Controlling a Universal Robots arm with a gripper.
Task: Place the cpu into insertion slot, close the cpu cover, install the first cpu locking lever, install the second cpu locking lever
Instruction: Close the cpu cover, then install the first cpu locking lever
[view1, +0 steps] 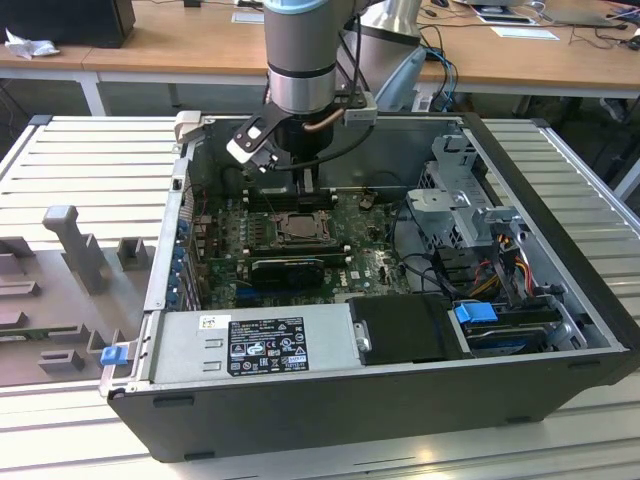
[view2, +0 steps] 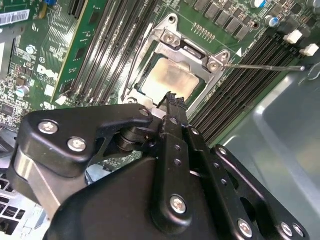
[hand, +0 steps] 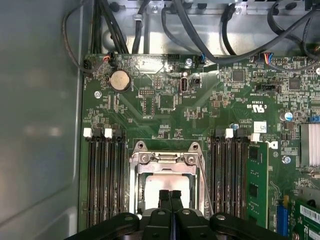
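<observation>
gripper (hand: 170, 196) – fingers (hand: 164, 198) pinched together, empty | hovered over cpu (hand: 152, 187), cpu cover (hand: 162, 159) down | locking lever (view2: 265, 66) free – likely best pushed squarely

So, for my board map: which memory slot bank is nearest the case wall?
The bank between the cpu and the grey case wall; the other bank has the green card beyond it.

In the first wrist view the gripper (hand: 170, 196), fingertips pressed together, covers the near edge of the chip (hand: 152, 186) and of the socket (hand: 162, 157). In the second wrist view its fingers hide only the socket's (view2: 170, 37) near edge. In the exterior view the socket's (view1: 297, 228) details are too small to tell.
</observation>
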